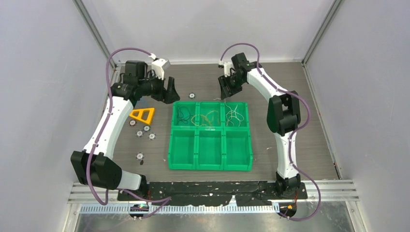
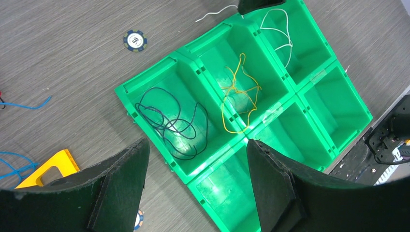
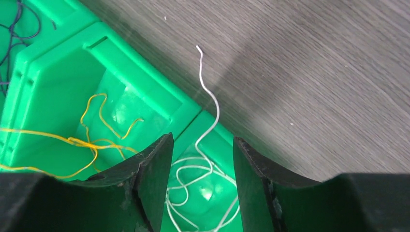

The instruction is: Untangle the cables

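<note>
A green six-compartment tray [image 1: 210, 167] sits mid-table. Its back row holds a black cable [image 1: 183, 115], a yellow-orange cable [image 1: 205, 117] and a white cable [image 1: 234, 116], one per compartment. My left gripper [image 1: 169, 96] is open and empty, above the table just off the tray's back left corner. In the left wrist view a blue cable [image 2: 21, 105] lies on the table. My right gripper [image 3: 203, 145] is open over the white cable [image 3: 208, 96]. That cable's loops lie between the fingers, and its free end runs over the tray rim [image 3: 140, 72] onto the table.
A yellow triangular piece [image 1: 143, 115] lies left of the tray. Several small round chips [image 1: 146, 128] are scattered near it, and one more [image 1: 192, 95] lies behind the tray. The three front compartments hold nothing. Grey walls close in the table on three sides.
</note>
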